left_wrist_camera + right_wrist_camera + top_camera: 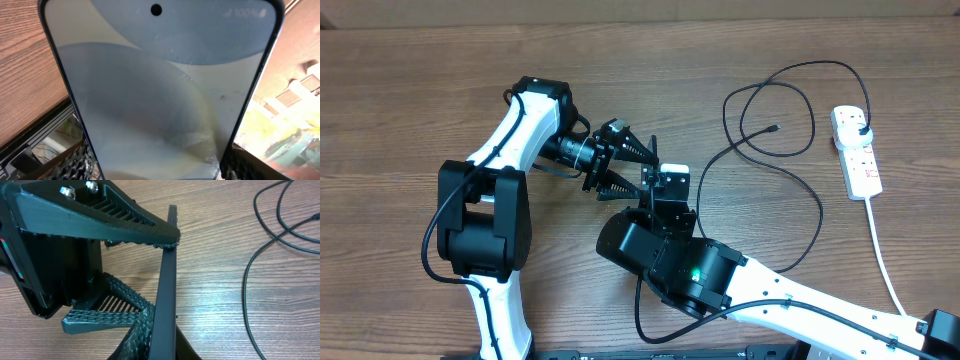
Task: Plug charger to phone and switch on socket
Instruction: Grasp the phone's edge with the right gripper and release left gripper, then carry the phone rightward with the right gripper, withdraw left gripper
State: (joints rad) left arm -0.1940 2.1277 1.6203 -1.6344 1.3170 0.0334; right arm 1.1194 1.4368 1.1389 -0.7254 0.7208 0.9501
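Being pinched by the left tool (pixel 162 275) and the right tool (pixel 160 345), the slim blue-screened phone (pixel 160 100) was not yet joined to the thin black charger (pixel 246 287).

Left end effector (pixel 650 170) and right end effector (pixel 667 197) meet at the phone (pixel 673 176).

Two claws: left claw (pixel 651 165) and right claw (pixel 668 197). One phone (pixel 673 174) between them. One black cable (pixel 815 215) and one white power strip (pixel 858 160), off to the claws' right.
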